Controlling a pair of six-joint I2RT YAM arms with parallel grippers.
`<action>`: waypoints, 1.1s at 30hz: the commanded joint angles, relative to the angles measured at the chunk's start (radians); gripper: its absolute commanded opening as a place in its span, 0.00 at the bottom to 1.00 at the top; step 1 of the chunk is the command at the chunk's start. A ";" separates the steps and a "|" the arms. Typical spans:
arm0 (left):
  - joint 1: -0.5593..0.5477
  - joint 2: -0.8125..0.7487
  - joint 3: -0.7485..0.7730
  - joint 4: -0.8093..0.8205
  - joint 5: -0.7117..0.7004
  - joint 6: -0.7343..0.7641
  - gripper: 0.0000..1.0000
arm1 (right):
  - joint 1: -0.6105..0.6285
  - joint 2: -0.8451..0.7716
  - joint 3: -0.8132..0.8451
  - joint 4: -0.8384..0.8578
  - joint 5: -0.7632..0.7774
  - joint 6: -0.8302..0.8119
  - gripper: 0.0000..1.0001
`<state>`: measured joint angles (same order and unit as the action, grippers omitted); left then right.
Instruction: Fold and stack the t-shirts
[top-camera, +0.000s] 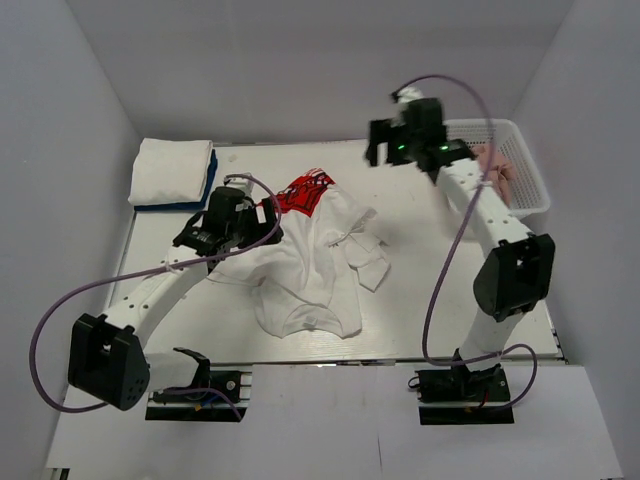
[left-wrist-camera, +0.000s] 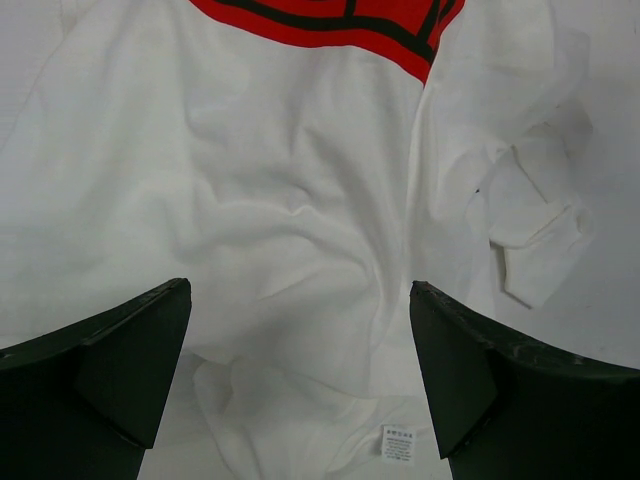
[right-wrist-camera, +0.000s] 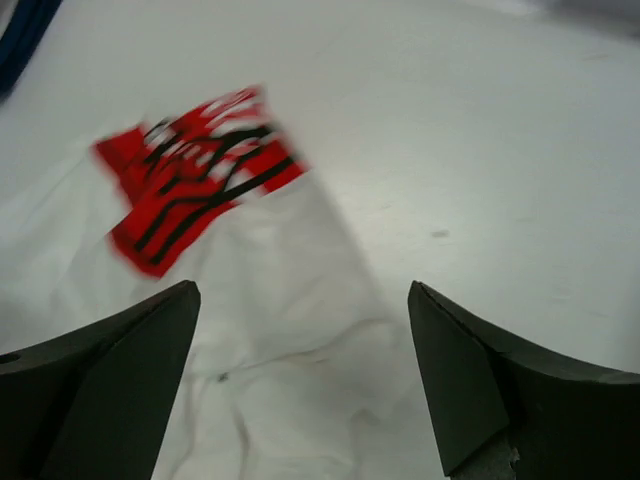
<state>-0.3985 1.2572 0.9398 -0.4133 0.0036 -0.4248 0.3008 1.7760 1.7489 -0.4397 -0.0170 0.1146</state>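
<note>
A white t-shirt with red graphic print (top-camera: 315, 250) lies crumpled in the middle of the table; it also shows in the left wrist view (left-wrist-camera: 300, 180) and the right wrist view (right-wrist-camera: 260, 300). A folded white t-shirt (top-camera: 172, 168) lies on a folded blue one (top-camera: 185, 205) at the back left. A dusty-pink t-shirt (top-camera: 497, 168) sits in the basket. My left gripper (top-camera: 262, 222) is open, well above the printed shirt's left part. My right gripper (top-camera: 377, 150) is open and empty, raised above the table to the right of the printed shirt.
A white plastic mesh basket (top-camera: 520, 165) stands at the back right, beside the right arm. White walls enclose the table on the left, back and right. A purple cable loops off each arm.
</note>
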 joint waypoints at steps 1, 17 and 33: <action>0.004 -0.084 -0.012 -0.033 -0.036 -0.026 1.00 | 0.124 0.042 -0.089 0.005 -0.225 -0.027 0.90; 0.004 -0.151 -0.050 -0.102 -0.053 -0.054 1.00 | 0.339 -0.046 -0.513 0.182 -0.304 0.221 0.90; 0.004 -0.200 -0.059 -0.122 -0.063 -0.072 1.00 | 0.399 0.135 -0.373 0.282 -0.213 0.278 0.79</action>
<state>-0.3965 1.0981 0.8780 -0.5266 -0.0494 -0.4915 0.6895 1.9160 1.3354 -0.2153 -0.2649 0.3668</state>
